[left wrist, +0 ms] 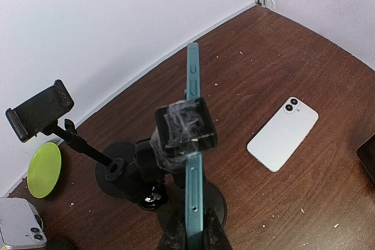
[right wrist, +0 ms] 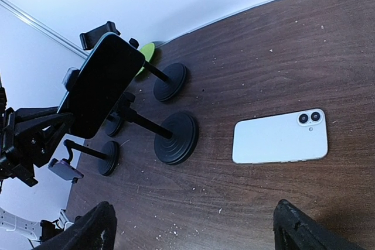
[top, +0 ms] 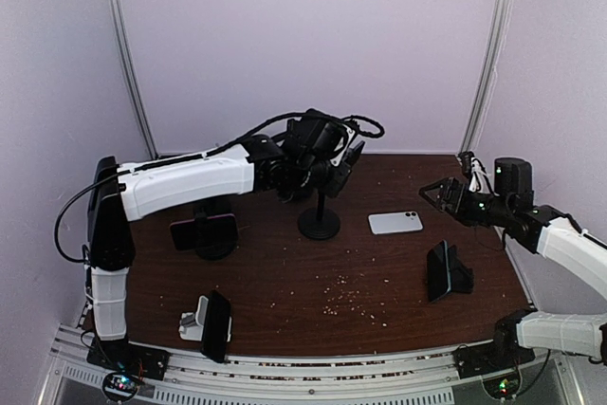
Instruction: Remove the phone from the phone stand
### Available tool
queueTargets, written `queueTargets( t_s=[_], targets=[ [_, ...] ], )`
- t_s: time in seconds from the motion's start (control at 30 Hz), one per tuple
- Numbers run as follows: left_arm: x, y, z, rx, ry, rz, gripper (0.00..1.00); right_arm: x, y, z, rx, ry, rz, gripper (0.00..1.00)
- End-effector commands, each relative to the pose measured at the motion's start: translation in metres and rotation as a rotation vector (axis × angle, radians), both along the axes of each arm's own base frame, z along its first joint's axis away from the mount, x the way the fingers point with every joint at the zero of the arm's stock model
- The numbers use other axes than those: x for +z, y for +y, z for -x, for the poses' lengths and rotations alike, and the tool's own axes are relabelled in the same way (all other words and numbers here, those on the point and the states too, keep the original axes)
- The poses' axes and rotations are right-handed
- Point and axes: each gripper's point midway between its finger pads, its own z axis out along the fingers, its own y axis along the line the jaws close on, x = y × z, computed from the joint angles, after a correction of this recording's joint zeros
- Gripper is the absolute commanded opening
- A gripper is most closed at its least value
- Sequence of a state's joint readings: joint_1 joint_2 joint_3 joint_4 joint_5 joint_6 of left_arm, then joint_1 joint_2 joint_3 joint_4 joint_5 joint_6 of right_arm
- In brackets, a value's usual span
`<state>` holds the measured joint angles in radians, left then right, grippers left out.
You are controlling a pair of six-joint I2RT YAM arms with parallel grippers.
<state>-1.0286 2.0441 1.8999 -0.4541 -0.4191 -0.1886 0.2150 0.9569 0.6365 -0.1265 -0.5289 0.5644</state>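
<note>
White plastic covers the left arm (top: 190,182), which reaches over a side stand (top: 204,232) with its own phone to the middle of the desk (top: 379,282). There the left hand (left wrist: 193,235) pinches the low end of the teal-edged phone (left wrist: 192,74). That phone seems to sit in the clamp (left wrist: 184,128) of the phone stand (top: 319,223), so the taking-out step looks just begun. Next, the hand likely has to pull the phone straight out of the clamp, slowly, so the stand does not tip over. Just right of the stand, a white phone (top: 395,223) lies flat. At the far right, the right hand (top: 438,193) is spread wide and holds nothing. Nothing seems to block the way up.
</note>
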Motion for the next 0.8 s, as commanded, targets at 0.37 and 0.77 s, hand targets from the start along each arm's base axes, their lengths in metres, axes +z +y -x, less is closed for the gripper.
queueTargets(
  t_s=[0.37,0.77],
  targets=[
    [0.083,-0.011,0.028,-0.246,-0.029,0.304,0.0,0.047,0.027,0.008,0.051,-0.026,-0.358,1.0],
    [0.093,-0.019,0.063,-0.388,0.062,0.484,0.0,0.07,0.077,-0.008,-0.014,0.054,-0.591,1.0]
  ],
)
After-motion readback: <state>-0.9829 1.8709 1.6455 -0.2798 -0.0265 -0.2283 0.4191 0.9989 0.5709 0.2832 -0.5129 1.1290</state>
